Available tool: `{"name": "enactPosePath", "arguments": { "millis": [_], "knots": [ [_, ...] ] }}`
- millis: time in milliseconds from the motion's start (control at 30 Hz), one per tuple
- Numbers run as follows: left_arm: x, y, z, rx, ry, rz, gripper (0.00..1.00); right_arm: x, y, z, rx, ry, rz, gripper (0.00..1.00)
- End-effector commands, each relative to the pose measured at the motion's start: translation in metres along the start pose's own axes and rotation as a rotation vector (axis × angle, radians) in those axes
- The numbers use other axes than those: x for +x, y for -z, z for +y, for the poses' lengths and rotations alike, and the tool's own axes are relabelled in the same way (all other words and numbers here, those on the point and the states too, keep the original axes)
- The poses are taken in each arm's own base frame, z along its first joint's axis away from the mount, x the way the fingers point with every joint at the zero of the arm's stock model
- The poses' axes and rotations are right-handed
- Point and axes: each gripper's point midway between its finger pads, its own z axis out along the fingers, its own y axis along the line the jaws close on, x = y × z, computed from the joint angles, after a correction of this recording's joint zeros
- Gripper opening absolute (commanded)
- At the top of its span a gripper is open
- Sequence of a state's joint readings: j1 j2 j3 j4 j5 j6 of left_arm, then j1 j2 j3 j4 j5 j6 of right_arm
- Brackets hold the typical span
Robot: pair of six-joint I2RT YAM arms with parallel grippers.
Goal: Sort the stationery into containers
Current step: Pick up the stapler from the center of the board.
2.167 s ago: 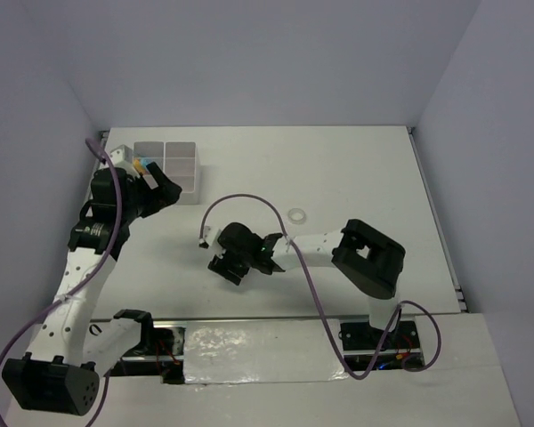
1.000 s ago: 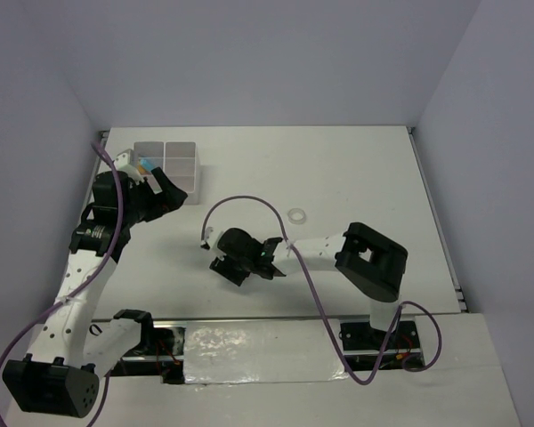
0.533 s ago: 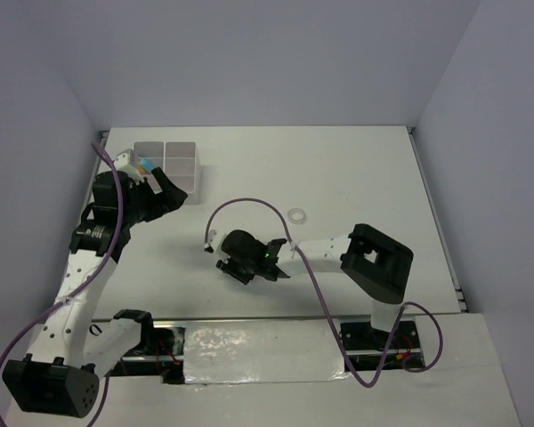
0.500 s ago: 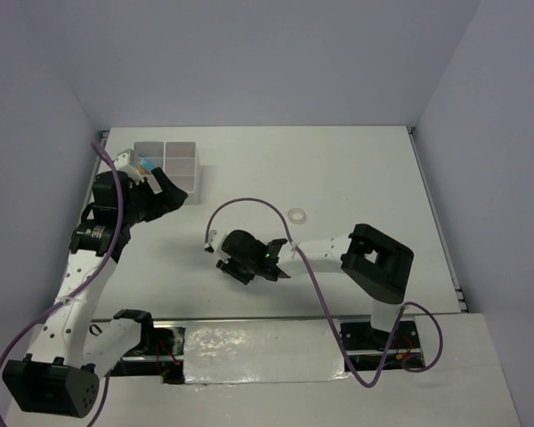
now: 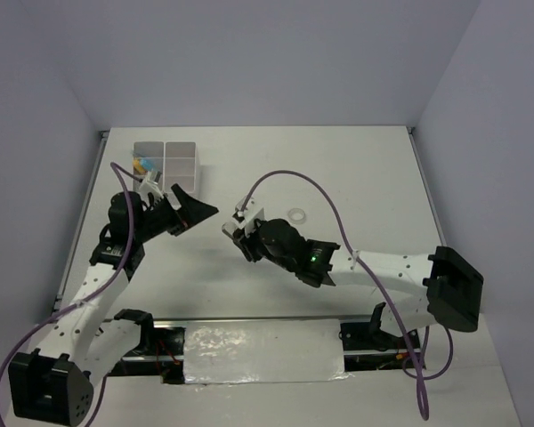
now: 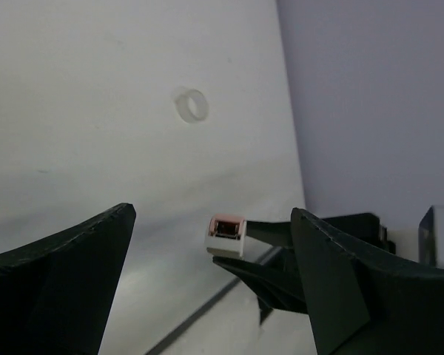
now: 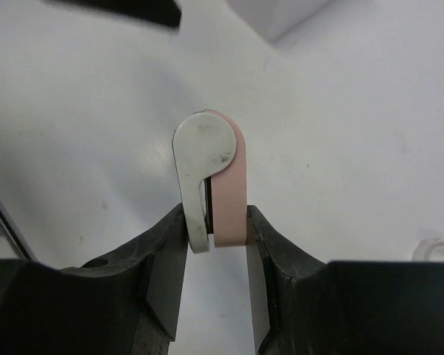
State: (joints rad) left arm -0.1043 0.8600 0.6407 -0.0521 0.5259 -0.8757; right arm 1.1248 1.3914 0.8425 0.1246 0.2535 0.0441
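Note:
My right gripper [image 7: 216, 214] is shut on a small pink and white stapler-like piece [image 7: 218, 177], which sticks out past the fingertips. In the top view this gripper [image 5: 234, 235] hangs over the table's middle, left of a clear tape ring [image 5: 296, 214]. My left gripper [image 5: 198, 218] stands open just left of it, fingers pointing at it. Its wrist view shows the held piece [image 6: 226, 237] in the wide gap of the left gripper [image 6: 212, 213], touching neither finger. The white container [image 5: 165, 160] stands at the back left with blue and yellow items in one compartment.
The tape ring [image 6: 192, 105] lies flat on the white table, far from the left gripper. A corner of the container [image 7: 281, 15] and a dark left finger [image 7: 126, 9] show at the top of the right wrist view. Purple cables arch over both arms.
The right gripper has shut on the pink and white piece, lifted it and carried it back. The left arm has swung from the container toward the table's middle.

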Motion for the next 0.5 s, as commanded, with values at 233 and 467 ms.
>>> {"name": "enactPosePath", "arguments": {
  "millis": [233, 467],
  "knots": [
    [0.013, -0.006, -0.084, 0.256, -0.064, 0.050, 0.92, -0.066, 0.018, -0.020, 0.119, -0.115, -0.222, 0.11],
    [0.024, -0.019, -0.071, 0.196, -0.089, 0.089, 0.83, -0.079, 0.028, -0.022, 0.114, -0.121, -0.261, 0.12]
  ]
}}
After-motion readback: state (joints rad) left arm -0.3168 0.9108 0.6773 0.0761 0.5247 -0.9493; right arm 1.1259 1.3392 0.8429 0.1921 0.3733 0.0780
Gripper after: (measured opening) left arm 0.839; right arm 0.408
